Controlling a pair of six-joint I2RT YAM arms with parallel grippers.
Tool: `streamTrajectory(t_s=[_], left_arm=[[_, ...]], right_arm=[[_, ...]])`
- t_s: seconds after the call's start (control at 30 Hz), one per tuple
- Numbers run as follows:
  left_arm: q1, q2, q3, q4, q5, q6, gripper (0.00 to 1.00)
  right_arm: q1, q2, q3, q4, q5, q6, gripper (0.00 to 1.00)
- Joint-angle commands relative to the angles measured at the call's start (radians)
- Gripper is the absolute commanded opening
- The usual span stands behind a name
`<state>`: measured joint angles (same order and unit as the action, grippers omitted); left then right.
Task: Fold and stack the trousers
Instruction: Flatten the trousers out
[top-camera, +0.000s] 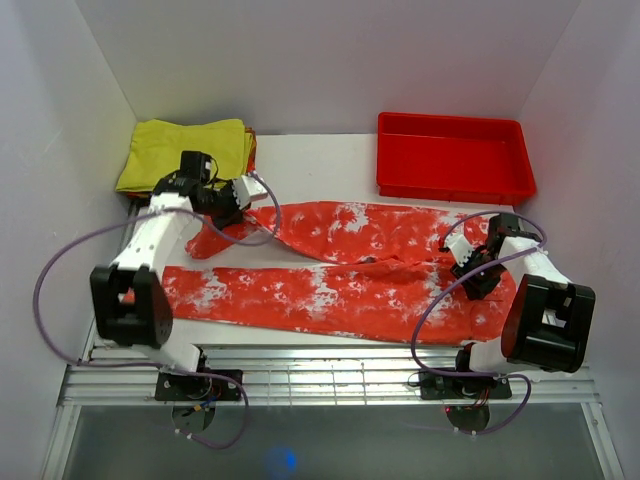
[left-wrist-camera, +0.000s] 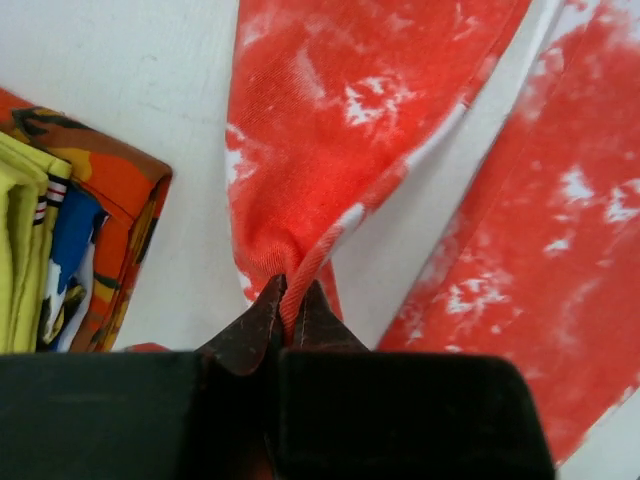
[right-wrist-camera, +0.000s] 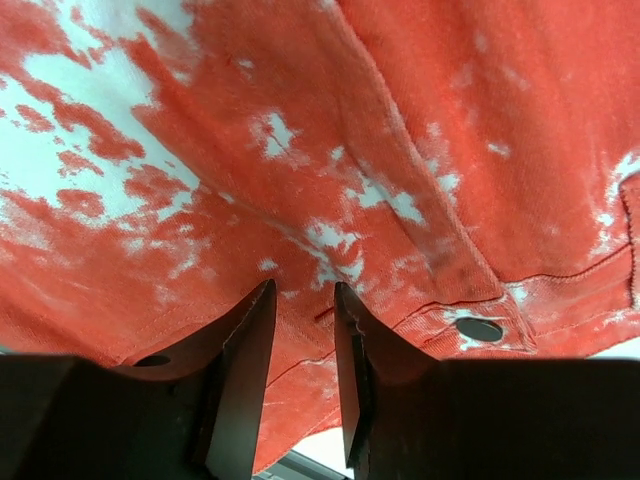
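My left claw (left-wrist-camera: 286, 318) is clamped partway along the far leg of the trousers (top-camera: 330, 290), arm reaching forward, wrist turned rightward; my right claw (right-wrist-camera: 303, 340) hangs over the waistband, fingers narrowly apart; the trousers lie spread across the table (top-camera: 310, 160), legs leftward; yellow garment (top-camera: 185, 150) far left, red tray (top-camera: 450, 188) far right.

The trousers (top-camera: 330, 290) lie across the table (top-camera: 320, 160), waist right; behind, folded clothes (top-camera: 185, 150) left, apparently stacked, tray (top-camera: 455, 155) right.
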<state>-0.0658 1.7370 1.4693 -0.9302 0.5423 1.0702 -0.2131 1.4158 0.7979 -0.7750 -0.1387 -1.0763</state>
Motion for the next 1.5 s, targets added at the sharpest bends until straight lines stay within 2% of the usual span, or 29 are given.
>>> streamTrajectory(t_s=[0.0,0.07,0.1,0.13,0.17,0.2,0.27,0.3,0.43,0.53,0.63,0.67,0.73,0.77,0.83,0.93,1.03,1.13,1.2,1.23,1.27,1.3,1.33,1.37,1.43,1.47], left_arm=[[-0.105,-0.308,-0.349,0.273,-0.094,-0.202,0.0],[-0.163,-0.378,-0.49,0.374,-0.175,-0.307,0.0],[-0.224,-0.422,-0.601,0.407,-0.277,-0.353,0.0],[-0.254,-0.435,-0.647,0.445,-0.342,-0.407,0.0],[-0.311,-0.442,-0.679,0.499,-0.411,-0.517,0.0],[-0.334,-0.444,-0.719,0.519,-0.588,-0.582,0.0],[-0.367,-0.439,-0.73,0.553,-0.707,-0.679,0.0],[-0.371,-0.447,-0.737,0.573,-0.825,-0.758,0.0],[-0.408,-0.473,-0.753,0.648,-0.917,-0.822,0.0],[-0.463,-0.469,-0.728,0.614,-0.929,-0.906,0.0],[-0.497,-0.412,-0.67,0.591,-1.03,-0.952,0.0],[-0.496,-0.366,-0.632,0.605,-1.127,-0.94,0.0],[-0.483,-0.317,-0.597,0.657,-1.232,-0.893,0.0],[-0.432,-0.286,-0.557,0.73,-1.266,-0.821,0.0],[-0.363,-0.255,-0.508,0.809,-1.256,-0.758,0.0],[-0.241,-0.174,-0.44,1.133,-1.271,-0.534,0.0],[-0.215,-0.12,-0.377,1.212,-1.233,-0.487,0.0],[-0.238,-0.138,-0.426,1.228,-1.205,-0.486,0.0],[-0.293,-0.169,-0.495,1.194,-1.199,-0.525,0.0],[-0.314,-0.219,-0.577,1.171,-1.164,-0.551,0.0],[-0.366,-0.243,-0.611,1.089,-1.136,-0.585,0.01],[-0.39,-0.264,-0.63,1.029,-1.109,-0.631,0.08],[-0.413,-0.28,-0.644,0.96,-1.04,-0.742,0.22],[-0.436,-0.301,-0.635,0.801,-0.982,-0.803,0.26],[-0.439,-0.309,-0.603,0.659,-0.862,-0.95,0.33],[-0.439,-0.318,-0.577,0.554,-0.761,-0.972,0.36]], right_arm=[[0.0,-0.014,0.011,0.019,-0.01,0.007,0.36],[0.0,-0.009,0.029,0.005,-0.012,0.012,0.36],[0.001,-0.006,0.037,0.002,-0.013,0.012,0.36],[0.0,-0.002,0.043,0.0,-0.015,0.012,0.35],[0.0,0.0,0.052,-0.003,-0.013,0.012,0.36],[0.0,0.0,0.057,-0.003,-0.012,0.013,0.35],[0.0,0.003,0.061,-0.001,-0.013,0.015,0.35],[0.0,0.006,0.061,-0.003,-0.015,0.016,0.35],[0.0,0.014,0.07,-0.009,-0.03,0.032,0.35],[0.0,0.015,0.083,-0.009,-0.035,0.041,0.35],[0.0,0.02,0.093,-0.01,-0.032,0.044,0.34],[0.0,0.021,0.096,-0.015,-0.033,0.044,0.35],[0.0,0.011,0.098,-0.018,-0.026,0.042,0.35],[0.0,0.006,0.096,-0.02,-0.024,0.041,0.35],[0.001,-0.009,0.095,-0.024,-0.025,0.038,0.34],[0.001,-0.021,0.089,-0.032,-0.035,0.036,0.34],[0.0,-0.026,0.083,-0.033,-0.032,0.036,0.34],[0.0,-0.028,0.073,-0.03,-0.027,0.032,0.33],[-0.002,-0.029,0.072,-0.029,-0.027,0.03,0.34],[-0.002,-0.028,0.07,-0.029,-0.025,0.029,0.34],[0.0,-0.028,0.07,-0.027,-0.027,0.029,0.34],[-0.002,-0.026,0.07,-0.027,-0.027,0.029,0.33],[-0.002,-0.022,0.073,-0.027,-0.027,0.03,0.34],[-0.002,-0.017,0.076,-0.029,-0.029,0.032,0.34],[-0.002,-0.011,0.087,-0.032,-0.032,0.035,0.33],[-0.002,-0.006,0.093,-0.033,-0.032,0.036,0.33]])
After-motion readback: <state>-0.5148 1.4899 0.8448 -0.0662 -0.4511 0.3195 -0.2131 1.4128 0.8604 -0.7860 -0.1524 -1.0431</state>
